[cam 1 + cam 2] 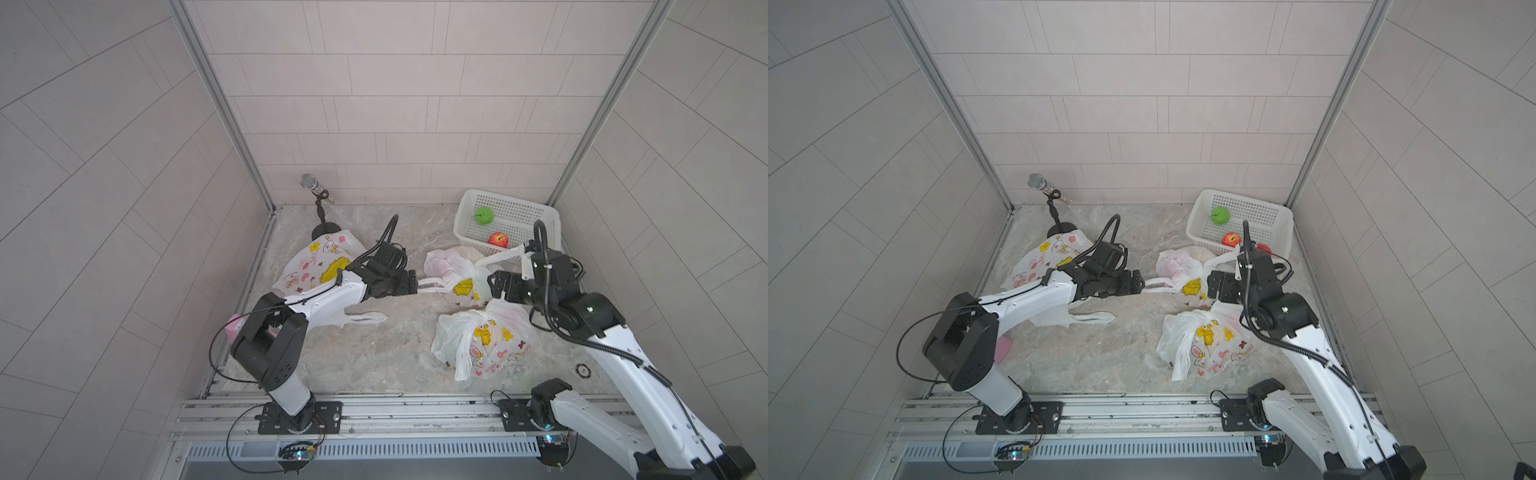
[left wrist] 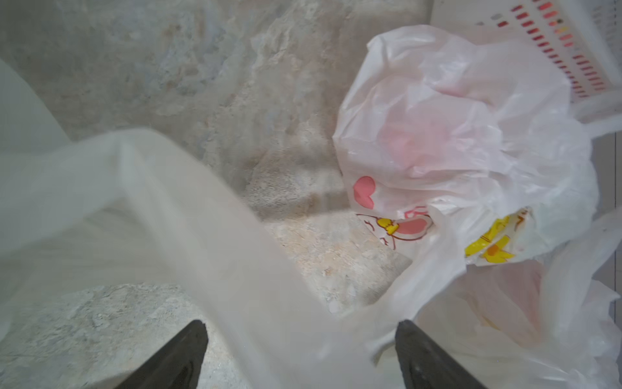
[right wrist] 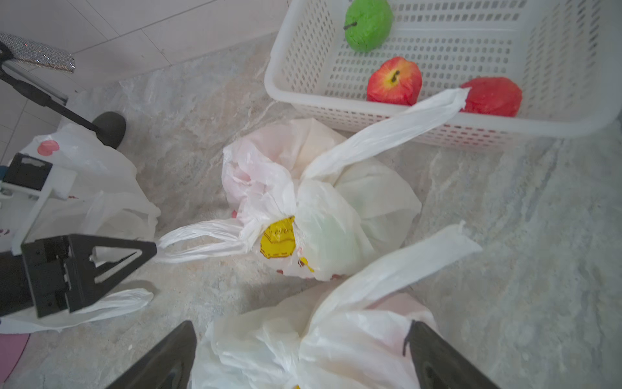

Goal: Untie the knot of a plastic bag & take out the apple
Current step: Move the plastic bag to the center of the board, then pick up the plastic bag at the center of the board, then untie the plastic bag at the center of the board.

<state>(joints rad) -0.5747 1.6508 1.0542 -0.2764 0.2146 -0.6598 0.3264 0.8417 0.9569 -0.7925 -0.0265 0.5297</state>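
White cartoon-printed plastic bag (image 1: 453, 266) mid-desk: left handle loop (image 2: 168, 208) between released left jaws; right jaws released, just right.

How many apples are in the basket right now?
3, all in the white basket: a green apple toward its far side, a red-and-yellow apple and a red apple side by side along its near wall. Others may be hidden inside the plastic bags.

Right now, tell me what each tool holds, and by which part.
Nothing is gripped. Left tool is open, with a handle of the middle bag lying between its jaws. Right tool is open above the near bag.
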